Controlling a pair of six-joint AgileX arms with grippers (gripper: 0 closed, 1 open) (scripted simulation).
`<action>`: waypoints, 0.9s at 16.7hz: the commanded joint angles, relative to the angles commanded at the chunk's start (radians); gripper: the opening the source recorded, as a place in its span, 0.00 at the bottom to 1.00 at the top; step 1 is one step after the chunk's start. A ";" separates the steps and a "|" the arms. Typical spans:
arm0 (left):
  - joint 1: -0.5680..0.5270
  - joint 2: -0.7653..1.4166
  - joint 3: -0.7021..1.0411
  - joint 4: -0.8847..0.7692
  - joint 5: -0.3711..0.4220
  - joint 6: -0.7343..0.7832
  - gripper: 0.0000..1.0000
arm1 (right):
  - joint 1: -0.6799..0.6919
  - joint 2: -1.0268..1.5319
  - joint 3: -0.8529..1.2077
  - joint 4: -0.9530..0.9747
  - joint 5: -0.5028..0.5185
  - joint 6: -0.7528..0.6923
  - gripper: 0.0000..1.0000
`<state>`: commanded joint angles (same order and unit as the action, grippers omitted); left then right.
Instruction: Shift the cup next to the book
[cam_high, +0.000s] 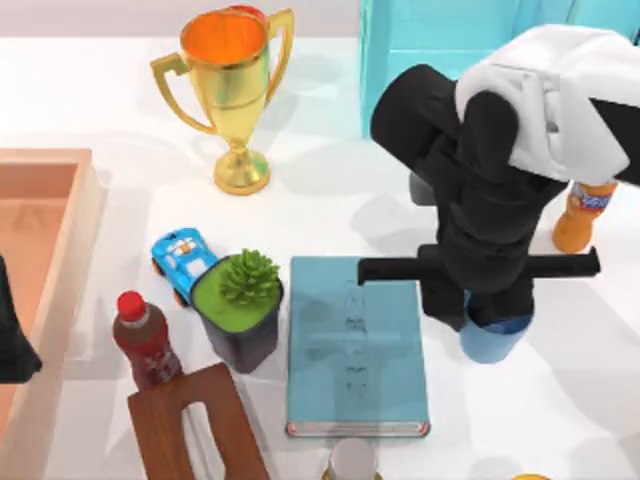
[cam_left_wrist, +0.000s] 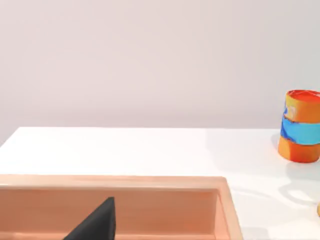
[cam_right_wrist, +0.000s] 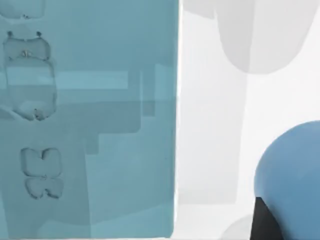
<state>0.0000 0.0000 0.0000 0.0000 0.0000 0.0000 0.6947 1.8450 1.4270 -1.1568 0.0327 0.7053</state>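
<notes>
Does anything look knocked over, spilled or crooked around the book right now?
Nothing stands out. The book lies flat and square, and the cup stands upright at its right under the right hand.

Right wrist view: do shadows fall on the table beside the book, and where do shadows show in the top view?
Right wrist view: soft grey shadows cross the white table between the book and the cup. Top view: the right arm's shadow darkens the book's cover.
</notes>
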 joint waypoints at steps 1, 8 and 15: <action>0.000 0.000 0.000 0.000 0.000 0.000 1.00 | -0.003 0.002 -0.037 0.040 0.000 -0.002 0.00; 0.000 0.000 0.000 0.000 0.000 0.000 1.00 | -0.009 0.006 -0.096 0.100 0.000 -0.005 0.08; 0.000 0.000 0.000 0.000 0.000 0.000 1.00 | -0.009 0.006 -0.096 0.100 0.000 -0.005 0.60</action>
<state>0.0000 0.0000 0.0000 0.0000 0.0000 0.0000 0.6859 1.8512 1.3307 -1.0567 0.0331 0.7003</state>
